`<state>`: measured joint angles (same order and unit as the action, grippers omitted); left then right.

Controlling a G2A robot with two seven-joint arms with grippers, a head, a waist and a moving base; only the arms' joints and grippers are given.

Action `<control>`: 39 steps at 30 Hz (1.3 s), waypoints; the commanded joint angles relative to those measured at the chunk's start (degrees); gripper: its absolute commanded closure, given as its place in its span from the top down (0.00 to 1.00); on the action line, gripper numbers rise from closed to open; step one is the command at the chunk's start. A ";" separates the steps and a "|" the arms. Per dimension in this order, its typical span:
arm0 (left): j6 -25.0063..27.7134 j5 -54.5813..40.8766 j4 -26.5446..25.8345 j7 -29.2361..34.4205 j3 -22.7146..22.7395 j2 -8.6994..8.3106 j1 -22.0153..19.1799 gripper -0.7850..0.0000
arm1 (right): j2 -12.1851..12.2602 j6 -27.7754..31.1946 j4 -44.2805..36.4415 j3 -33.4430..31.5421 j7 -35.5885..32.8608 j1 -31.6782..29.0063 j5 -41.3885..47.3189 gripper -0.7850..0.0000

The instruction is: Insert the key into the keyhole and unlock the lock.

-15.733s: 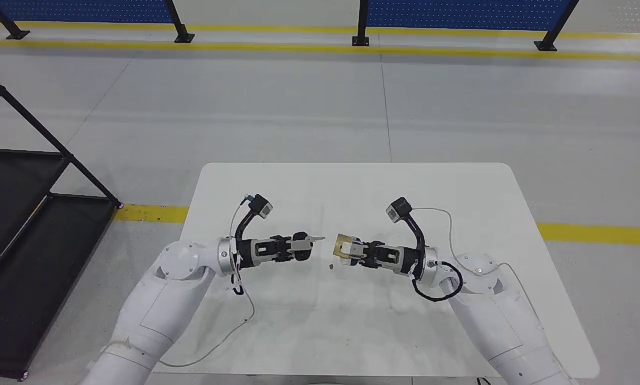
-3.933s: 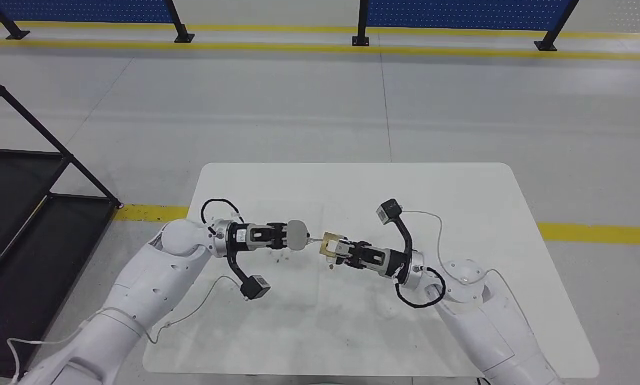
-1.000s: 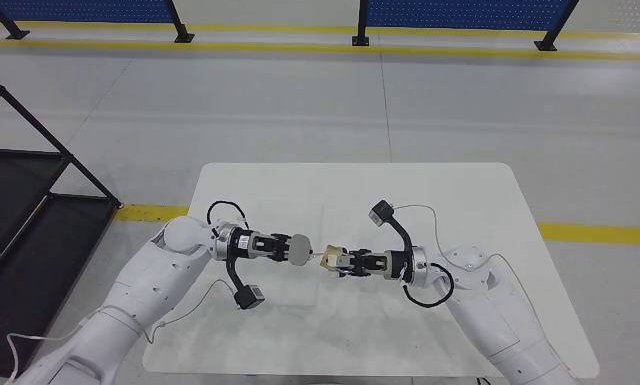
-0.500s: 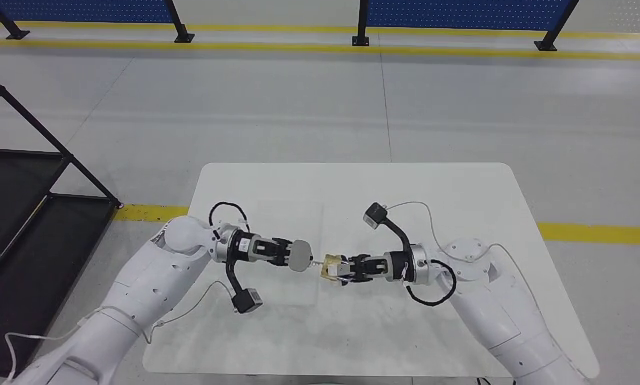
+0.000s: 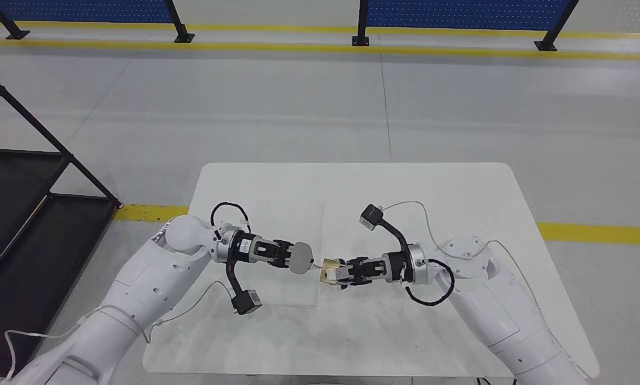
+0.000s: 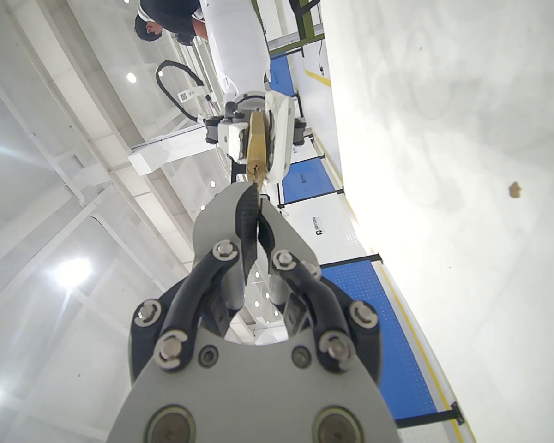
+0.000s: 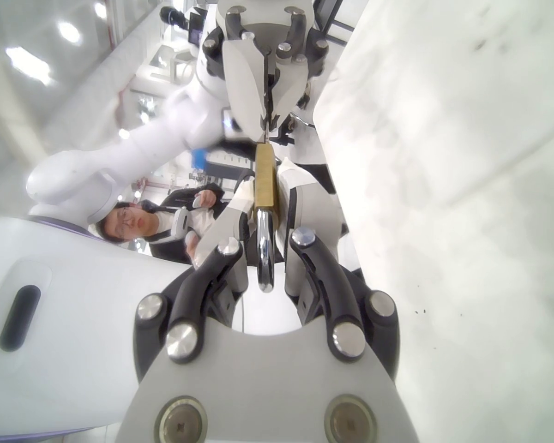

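pinches the key [image 6: 257,181] tight in the left gripper [image 6: 255,201], forearm stretched level above the white table [image 5: 470,195], aimed at the other arm. clamps the brass padlock [image 7: 264,163] by its flat sides in the right gripper [image 7: 265,188], shackle [image 7: 264,255] turned back toward the wrist, keyhole end facing the key. meets tip to tip over the table's middle, slightly nearer the front edge. sets the key's tip at the keyhole; cannot tell how deep.
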<state>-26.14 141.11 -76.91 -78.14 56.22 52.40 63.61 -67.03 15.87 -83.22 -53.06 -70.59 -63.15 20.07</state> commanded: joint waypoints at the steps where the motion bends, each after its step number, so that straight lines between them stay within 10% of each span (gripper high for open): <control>1: -0.09 0.08 -0.07 0.09 -0.26 0.01 -0.07 0.00 | 0.00 -0.06 -0.01 0.12 0.24 0.04 -0.07 0.00; 39: -2.01 -1.64 2.10 2.02 -2.08 0.49 -1.21 0.00 | -0.31 2.88 1.00 0.92 7.22 -1.32 0.70 0.00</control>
<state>-28.14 139.48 -74.84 -76.14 54.17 52.87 62.43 -67.34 18.75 -82.23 -52.14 -63.36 -64.47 20.77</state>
